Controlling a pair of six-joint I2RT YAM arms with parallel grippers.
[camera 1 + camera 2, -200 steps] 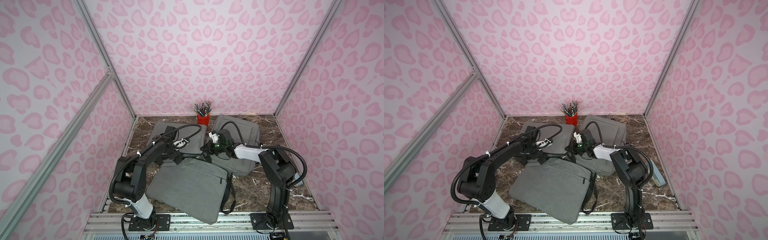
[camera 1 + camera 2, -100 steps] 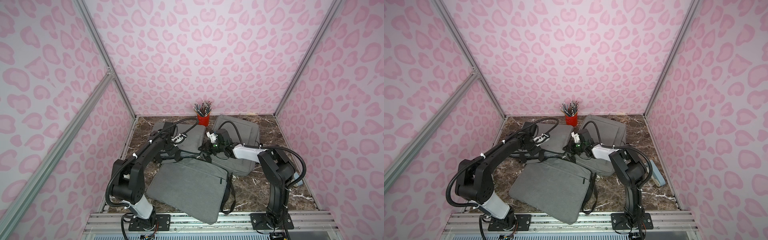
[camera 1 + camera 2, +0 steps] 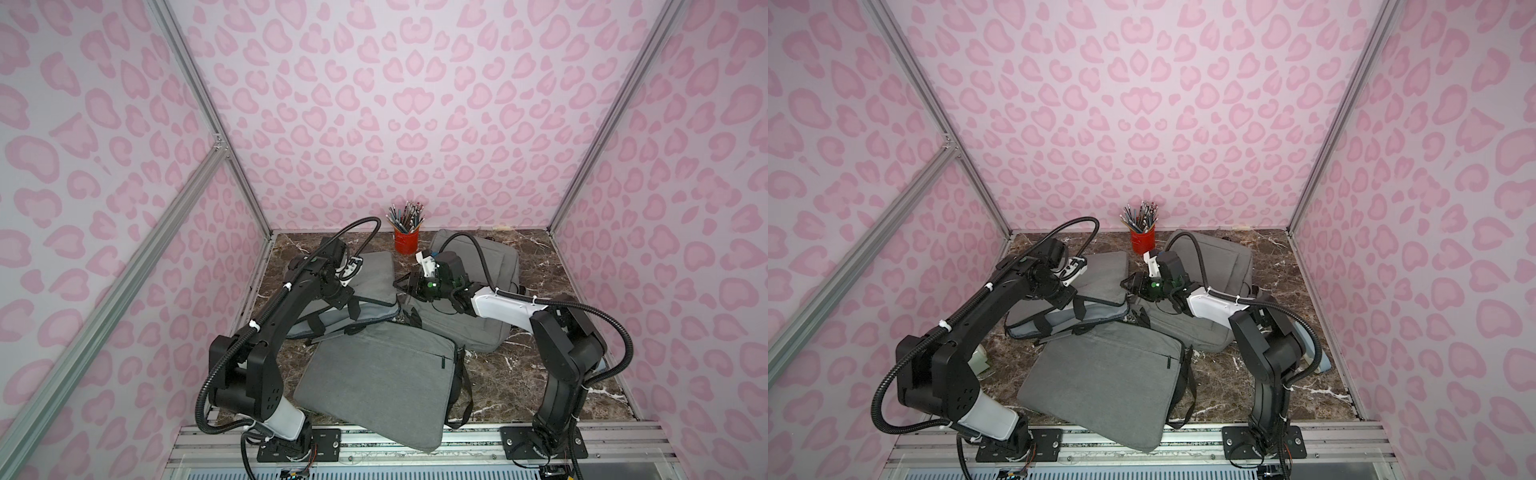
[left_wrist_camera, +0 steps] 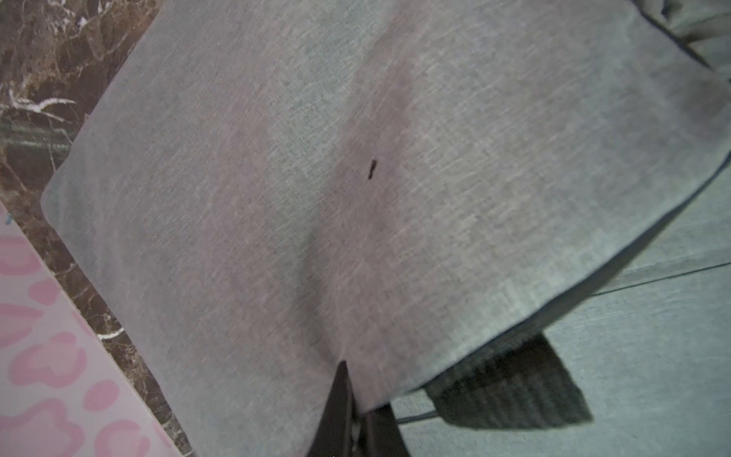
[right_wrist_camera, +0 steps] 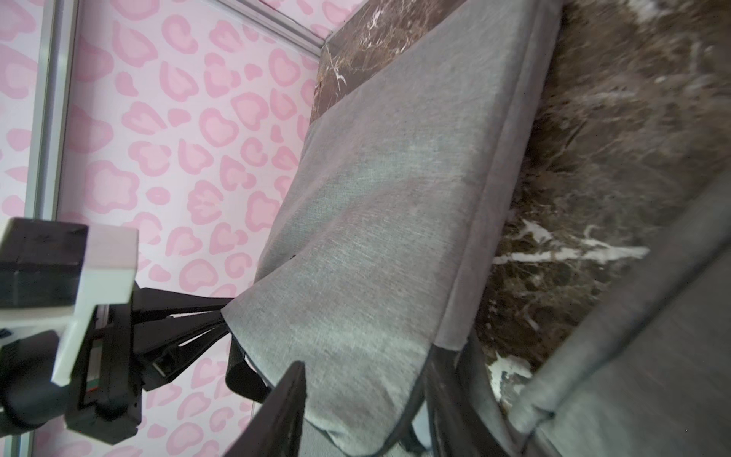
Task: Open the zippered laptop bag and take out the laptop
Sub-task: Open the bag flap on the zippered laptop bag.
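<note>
The zippered laptop bag (image 3: 370, 276) (image 3: 1100, 278) is grey and lies at the back left with its top flap lifted. My left gripper (image 3: 347, 298) (image 4: 362, 411) is shut on the flap's near edge; in the right wrist view its fingers (image 5: 190, 312) pinch that edge. At the flap's right corner my right gripper (image 3: 405, 286) (image 5: 368, 395) is open, one finger on each side of the corner and not clamped. A pale lining strip (image 3: 365, 316) shows under the flap. The laptop is hidden.
A second grey bag (image 3: 498, 257) lies at the back right under my right arm. A third grey bag (image 3: 374, 374) lies in front and overhangs the front rail. A red cup of pencils (image 3: 406, 240) stands at the back wall. Pink walls close in on three sides.
My right gripper has opened from shut at the flap's corner. My left gripper has closed on the flap's edge and lifted it up.
</note>
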